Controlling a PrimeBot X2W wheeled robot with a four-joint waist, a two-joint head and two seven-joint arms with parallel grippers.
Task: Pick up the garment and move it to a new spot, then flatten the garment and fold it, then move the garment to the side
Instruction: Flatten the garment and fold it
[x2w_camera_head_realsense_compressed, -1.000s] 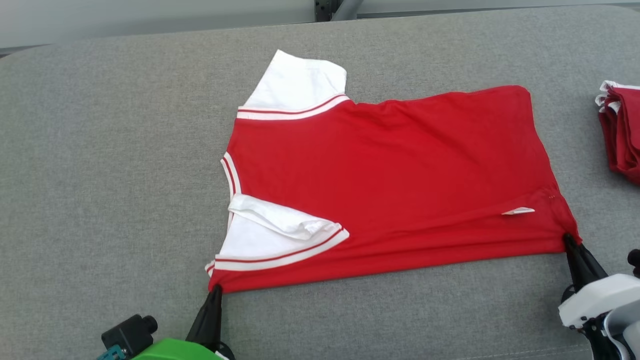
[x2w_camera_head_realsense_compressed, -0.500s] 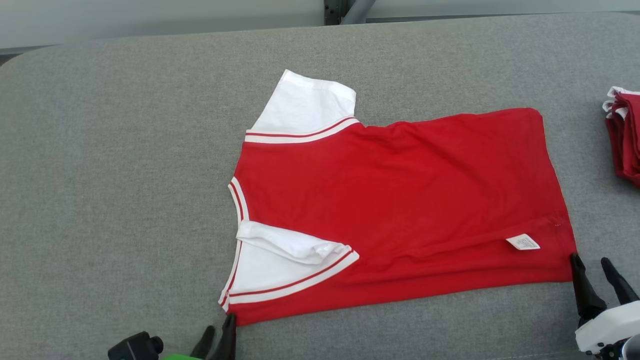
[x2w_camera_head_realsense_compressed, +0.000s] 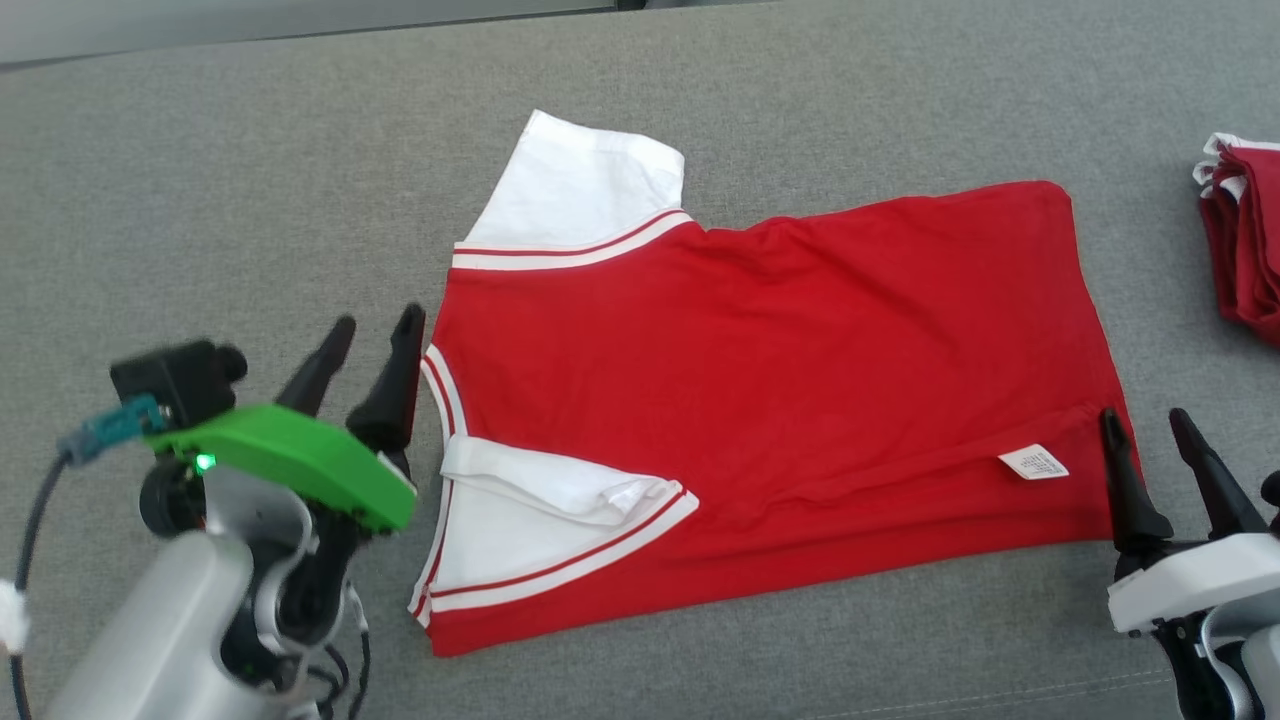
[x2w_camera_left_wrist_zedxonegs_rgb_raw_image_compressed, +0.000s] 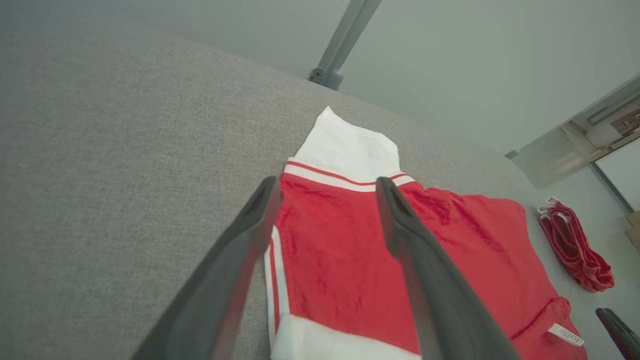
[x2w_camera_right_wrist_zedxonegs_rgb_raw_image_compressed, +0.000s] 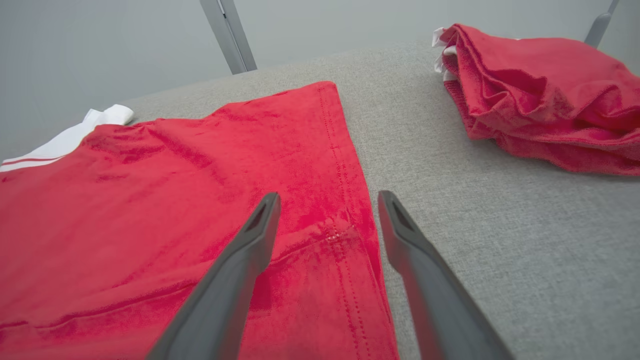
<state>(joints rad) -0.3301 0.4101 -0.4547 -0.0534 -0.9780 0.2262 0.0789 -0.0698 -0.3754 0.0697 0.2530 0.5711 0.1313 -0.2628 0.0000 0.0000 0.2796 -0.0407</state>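
- Jaws spread wide on both arms: the left gripper (x2w_camera_head_realsense_compressed: 378, 318) hovers at the neckline end of the garment (x2w_camera_head_realsense_compressed: 780, 380), the right gripper (x2w_camera_head_realsense_compressed: 1142, 414) at its hem end.
- Red with white sleeves, the garment lies spread on the grey padded table (x2w_camera_head_realsense_compressed: 200, 200), neckline to the robot's left and hem to its right.
- Its far sleeve (x2w_camera_head_realsense_compressed: 585, 185) sticks out toward the table's far edge; the near sleeve (x2w_camera_head_realsense_compressed: 540, 500) is turned in over the red body, partly rumpled.
- A white label (x2w_camera_head_realsense_compressed: 1033, 462) lies on the red cloth close to the near hem corner, just beside the right gripper's left finger.
- Seen from the left wrist, the neckline trim (x2w_camera_left_wrist_zedxonegs_rgb_raw_image_compressed: 277, 280) runs between the two fingers: the left finger is over bare table, the right finger over red cloth.
- Seen from the right wrist, the hem edge does likewise, with the left finger over the garment's corner and the right finger over bare table; whether either finger touches cloth cannot be told.
- Broad bare table opens to the left of the neckline, and a narrower strip runs along the garment's near edge.
- A pile of red cloth (x2w_camera_head_realsense_compressed: 1245, 260) sits at the table's right side, well apart from the hem, with a band of bare grey between.
- Beyond the far edge stands a grey metal post (x2w_camera_left_wrist_zedxonegs_rgb_raw_image_compressed: 340, 45).
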